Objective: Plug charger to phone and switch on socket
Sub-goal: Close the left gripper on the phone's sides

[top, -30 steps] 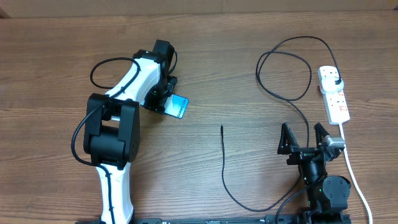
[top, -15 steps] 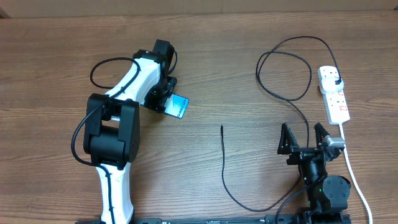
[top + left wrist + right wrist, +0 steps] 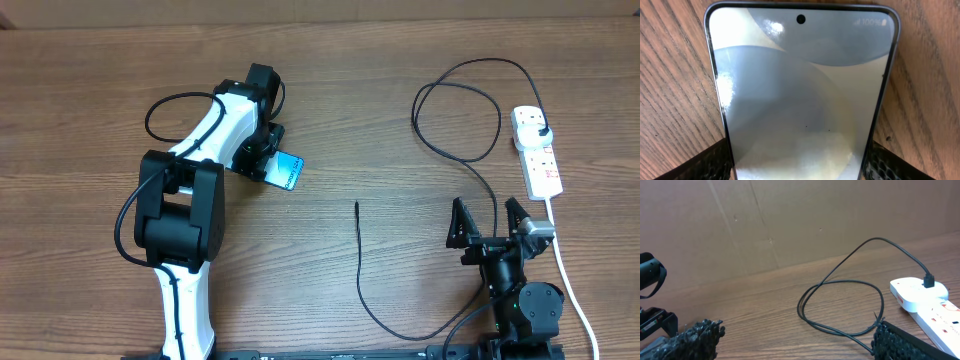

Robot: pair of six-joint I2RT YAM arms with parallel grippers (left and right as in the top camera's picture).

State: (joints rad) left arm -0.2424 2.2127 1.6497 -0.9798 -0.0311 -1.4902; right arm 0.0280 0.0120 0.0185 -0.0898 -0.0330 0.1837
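Observation:
The phone (image 3: 288, 171) lies left of centre with its light screen (image 3: 800, 90) facing up. My left gripper (image 3: 270, 166) straddles its near end, and both black fingers (image 3: 707, 167) press against the phone's long edges. The charger's black cable (image 3: 362, 280) runs from its loose connector tip (image 3: 357, 205) in a curve, loops at the back right (image 3: 840, 282) and ends in a black plug (image 3: 541, 133) seated in the white socket (image 3: 538, 152). My right gripper (image 3: 490, 222) stands open and holds nothing, just in front of the socket (image 3: 930, 300), with the cable passing beside its right finger (image 3: 905, 342).
A white cord (image 3: 570, 285) trails from the socket toward the front edge, right of my right arm. A brown cardboard wall (image 3: 790, 220) closes off the back of the wooden table (image 3: 90, 120).

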